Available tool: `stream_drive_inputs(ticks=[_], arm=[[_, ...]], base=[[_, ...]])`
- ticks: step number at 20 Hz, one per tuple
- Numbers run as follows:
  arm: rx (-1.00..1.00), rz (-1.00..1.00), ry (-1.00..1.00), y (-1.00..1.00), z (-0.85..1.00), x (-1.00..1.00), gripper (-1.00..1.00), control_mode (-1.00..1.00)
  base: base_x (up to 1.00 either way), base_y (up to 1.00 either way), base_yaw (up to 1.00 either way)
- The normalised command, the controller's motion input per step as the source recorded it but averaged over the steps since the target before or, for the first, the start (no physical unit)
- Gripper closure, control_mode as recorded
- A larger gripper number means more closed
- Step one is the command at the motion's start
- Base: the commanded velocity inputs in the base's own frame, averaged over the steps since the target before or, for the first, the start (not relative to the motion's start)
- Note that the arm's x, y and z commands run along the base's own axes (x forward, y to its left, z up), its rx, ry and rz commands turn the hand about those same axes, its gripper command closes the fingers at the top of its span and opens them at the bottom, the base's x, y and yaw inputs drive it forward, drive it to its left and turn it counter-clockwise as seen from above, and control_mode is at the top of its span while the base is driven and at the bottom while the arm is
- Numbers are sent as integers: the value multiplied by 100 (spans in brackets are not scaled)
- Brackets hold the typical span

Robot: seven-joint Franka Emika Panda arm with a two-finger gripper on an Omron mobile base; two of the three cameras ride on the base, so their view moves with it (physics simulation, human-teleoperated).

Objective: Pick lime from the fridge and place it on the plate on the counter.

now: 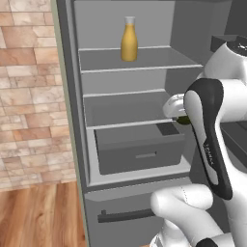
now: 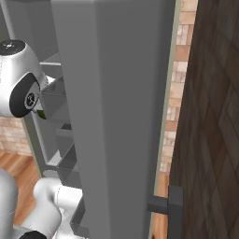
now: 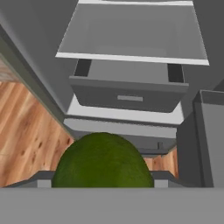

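The fingers (image 3: 103,186) pinch the lime (image 3: 103,161) just outside the fridge (image 1: 130,108), so I'd carry it level and clear of the shelf edges.

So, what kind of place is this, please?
Most likely a home kitchen: a tall grey fridge stands open, a yellow-orange bottle on its shelf, with wooden flooring and a brick-patterned wall.
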Motion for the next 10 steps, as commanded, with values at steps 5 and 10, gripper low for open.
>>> stream_drive_inputs(ticks=[5, 10], arm=[[0, 0, 0, 0, 0, 0, 100, 100], [0, 0, 0, 0, 0, 0, 100, 100]], base=[[-83, 58, -8], [-89, 85, -27]])
